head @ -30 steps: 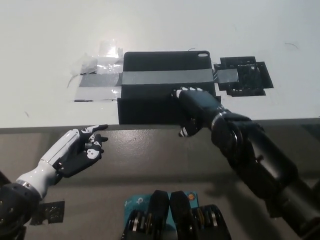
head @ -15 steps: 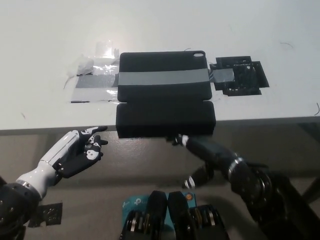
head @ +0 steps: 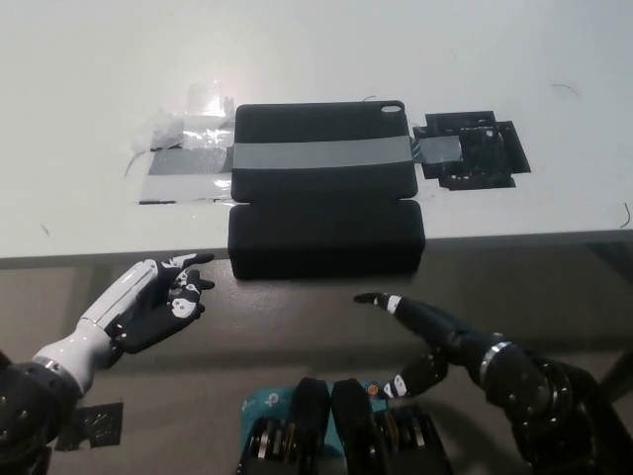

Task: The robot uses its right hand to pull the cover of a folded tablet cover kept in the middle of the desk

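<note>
The black tablet cover (head: 324, 178) lies in the middle of the white desk (head: 316, 59), held by a grey tape strip (head: 321, 153) across it. Its flap (head: 326, 237) is unfolded toward me and hangs slightly past the desk's front edge. My black right hand (head: 425, 332) is open, below the desk edge and apart from the flap, fingers close together and pointing left. My white left hand (head: 153, 297) rests open below the desk edge at the lower left, holding nothing.
Clear and grey tape patches (head: 183, 158) stick to the desk left of the cover. A black taped patch (head: 475, 150) sits to its right. The desk's front edge (head: 514, 237) runs across the middle of the view.
My right hand drew the flap open toward me, let go, and dropped back below the desk edge. The left hand stayed put.
</note>
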{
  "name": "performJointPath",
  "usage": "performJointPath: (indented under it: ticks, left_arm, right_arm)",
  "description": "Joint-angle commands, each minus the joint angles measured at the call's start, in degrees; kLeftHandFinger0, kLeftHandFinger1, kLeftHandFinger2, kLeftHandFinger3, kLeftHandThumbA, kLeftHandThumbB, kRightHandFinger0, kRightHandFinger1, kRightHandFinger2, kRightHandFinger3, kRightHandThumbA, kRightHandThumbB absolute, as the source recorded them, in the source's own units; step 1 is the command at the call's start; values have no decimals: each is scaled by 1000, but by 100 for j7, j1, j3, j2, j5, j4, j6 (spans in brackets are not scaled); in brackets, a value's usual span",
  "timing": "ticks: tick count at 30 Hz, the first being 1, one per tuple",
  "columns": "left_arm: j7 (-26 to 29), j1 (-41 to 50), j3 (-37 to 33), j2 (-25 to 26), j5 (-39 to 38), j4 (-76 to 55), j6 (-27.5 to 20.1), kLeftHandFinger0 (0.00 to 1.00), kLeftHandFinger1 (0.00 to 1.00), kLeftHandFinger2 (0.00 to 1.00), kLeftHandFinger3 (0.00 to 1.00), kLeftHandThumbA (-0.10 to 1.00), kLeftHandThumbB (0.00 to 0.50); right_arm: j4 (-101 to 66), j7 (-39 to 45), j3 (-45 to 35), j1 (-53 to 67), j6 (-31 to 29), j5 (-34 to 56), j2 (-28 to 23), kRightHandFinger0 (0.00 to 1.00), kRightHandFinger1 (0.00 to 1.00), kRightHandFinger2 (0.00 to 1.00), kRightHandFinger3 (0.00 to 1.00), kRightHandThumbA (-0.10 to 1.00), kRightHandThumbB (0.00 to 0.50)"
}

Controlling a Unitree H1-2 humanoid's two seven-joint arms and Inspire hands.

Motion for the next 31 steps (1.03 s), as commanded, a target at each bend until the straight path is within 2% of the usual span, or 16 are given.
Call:
performJointPath:
  ticks: [1,4,5,6,7,10,12,14,15,17,21,23,25,27,29,31]
  left_arm:
    - [-50,-81,77,140,58,-58,68,687,793,920,1000,1000,122]
    - [-64,-82,62,151,74,-37,37,692,799,931,1000,1000,128]
    - [-79,-78,63,158,68,-26,7,697,803,938,1000,1000,130]
    - [-85,-74,67,159,61,-14,-6,699,803,939,1000,1000,130]
    - [-81,8,73,158,59,-39,-16,701,803,939,1000,1000,128]
    - [-67,11,69,158,80,-70,39,700,802,936,1000,1000,129]
    - [-71,24,55,131,67,-63,38,695,799,933,1000,1000,127]
    - [-79,24,54,132,61,-76,40,686,797,931,1000,1000,121]
    - [-60,46,46,114,80,-87,40,680,794,930,1000,1000,126]
    - [-48,73,45,88,76,-89,43,681,794,929,1000,1000,118]
    - [-27,71,62,60,63,-76,74,692,795,926,1000,1000,154]
    - [-37,70,58,68,71,-84,65,675,787,915,1000,1000,139]
    - [-41,71,56,80,76,-77,71,691,803,934,1000,1000,128]
    - [-44,158,84,98,54,-122,73,698,805,938,1000,1000,146]
    - [-54,172,85,111,58,-132,71,708,812,948,1000,1000,150]
    - [-38,195,97,94,44,-160,74,704,809,948,1000,1000,126]
  right_arm:
    - [-565,-101,-384,-138,-64,608,-139,793,777,869,970,1000,281]
    - [-811,-167,-669,-174,-256,924,-232,1000,956,917,1000,1000,243]
    - [-903,-203,-911,-183,-427,1246,-270,1000,1000,1000,1000,1000,241]
    - [-929,-191,-957,-191,-455,1312,-300,1000,1000,1000,1000,1000,267]
    - [-1056,-194,-1160,-134,-537,1566,-348,1000,1000,1000,1000,1000,229]
    - [-1110,-321,-1679,-88,-513,2086,-245,1000,1000,1000,1000,1000,280]
    - [-1018,-646,-2029,26,-895,2276,-167,1000,1000,1000,1000,1000,273]
    - [-1001,-799,-2243,85,-866,2334,-63,1000,1000,1000,1000,1000,271]
    - [-868,-1034,-2483,195,-1014,2395,-5,1000,1000,1000,1000,1000,239]
    - [-834,-1085,-2627,226,-979,2488,61,1000,1000,1000,1000,1000,222]
    - [-312,-1488,-3083,286,-1217,2655,206,1000,1000,1000,1000,1000,201]
    - [14,-1658,-3161,296,-1410,2682,258,992,1000,1000,1000,1000,114]
    - [200,-1720,-3077,311,-1546,2598,253,932,1000,1000,1000,973,96]
    - [226,-1713,-2893,388,-1580,2517,244,883,973,1000,1000,984,158]
    - [224,-1745,-2729,420,-1611,2406,185,847,935,978,1000,1000,176]
    - [180,-1732,-2538,458,-1601,2247,107,916,957,985,1000,1000,222]
